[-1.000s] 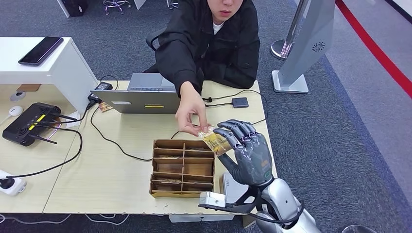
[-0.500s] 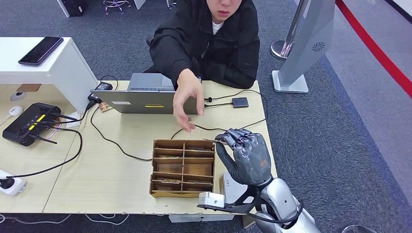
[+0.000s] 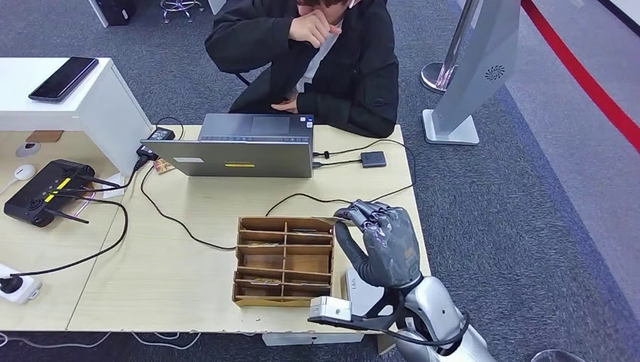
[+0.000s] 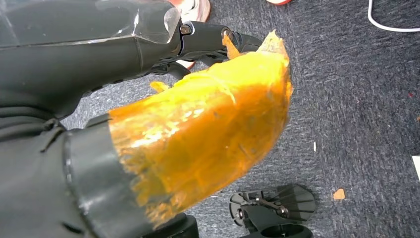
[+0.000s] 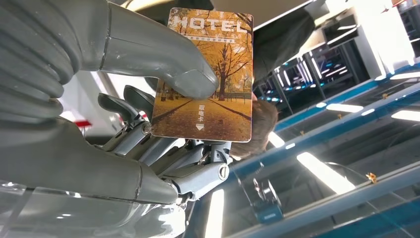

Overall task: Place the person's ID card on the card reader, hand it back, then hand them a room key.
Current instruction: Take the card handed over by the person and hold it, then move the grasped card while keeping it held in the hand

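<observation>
Right hand (image 3: 383,243) pinching autumn-photo plastic hotel card (image 5: 205,74) between thumb and fingers (image 5: 148,136), holding upright over tabletop (image 3: 189,226), probably for card reader; left hand's grip, can't tell.

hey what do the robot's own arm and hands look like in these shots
The right robot hand is dark grey with glossy segmented fingers; close up it shows a grey ribbed cover and a thick grey thumb. Its forearm is rounded silver, with a black cable looping round the wrist and a small white box mounted beside it. The left robot hand is dark with torn orange tape wrapped over one part.
</observation>
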Motion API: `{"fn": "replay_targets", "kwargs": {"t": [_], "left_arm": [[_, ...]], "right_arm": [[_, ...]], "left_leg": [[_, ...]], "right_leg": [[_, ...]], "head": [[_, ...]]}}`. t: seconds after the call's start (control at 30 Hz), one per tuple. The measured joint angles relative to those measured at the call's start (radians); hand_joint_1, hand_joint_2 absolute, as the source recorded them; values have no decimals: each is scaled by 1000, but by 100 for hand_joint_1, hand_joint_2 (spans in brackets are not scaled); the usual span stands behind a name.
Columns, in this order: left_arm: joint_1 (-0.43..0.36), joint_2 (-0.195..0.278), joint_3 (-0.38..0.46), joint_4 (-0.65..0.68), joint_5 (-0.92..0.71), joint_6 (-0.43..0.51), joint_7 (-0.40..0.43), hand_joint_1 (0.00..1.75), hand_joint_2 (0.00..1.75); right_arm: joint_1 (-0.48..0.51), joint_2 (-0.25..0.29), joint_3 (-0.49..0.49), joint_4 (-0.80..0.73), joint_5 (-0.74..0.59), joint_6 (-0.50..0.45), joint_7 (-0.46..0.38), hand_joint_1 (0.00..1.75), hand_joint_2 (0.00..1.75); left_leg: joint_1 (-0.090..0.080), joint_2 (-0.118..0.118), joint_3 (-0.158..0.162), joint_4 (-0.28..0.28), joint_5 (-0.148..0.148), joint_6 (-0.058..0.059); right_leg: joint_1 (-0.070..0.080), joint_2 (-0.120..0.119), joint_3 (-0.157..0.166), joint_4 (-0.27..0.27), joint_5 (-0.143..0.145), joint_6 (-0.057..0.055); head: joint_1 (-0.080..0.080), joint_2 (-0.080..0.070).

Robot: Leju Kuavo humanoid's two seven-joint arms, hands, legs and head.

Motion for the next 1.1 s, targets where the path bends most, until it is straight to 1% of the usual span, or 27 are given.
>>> {"fn": "replay_targets", "kwargs": {"t": [0.23, 0.63, 1.1], "left_arm": [[2, 0, 0, 0, 20, 6, -10, 0, 0], [8, 0, 0, 0, 49, 11, -25, 0, 0], [19, 0, 0, 0, 72, 16, -38, 0, 0]], "right_arm": [[34, 5, -7, 1, -90, 10, -25, 175, 175], [116, 26, -59, 14, -206, 34, -69, 175, 175], [188, 48, -117, 41, -296, 57, -98, 175, 175]], "left_leg": [[0, 0, 0, 0, 0, 0], [0, 0, 0, 0, 0, 0], [0, 0, 0, 0, -1, 1]], "right_leg": [[0, 0, 0, 0, 0, 0], [0, 0, 0, 0, 0, 0], [0, 0, 0, 0, -1, 0]], "head": [[0, 0], [0, 0], [0, 0]]}}
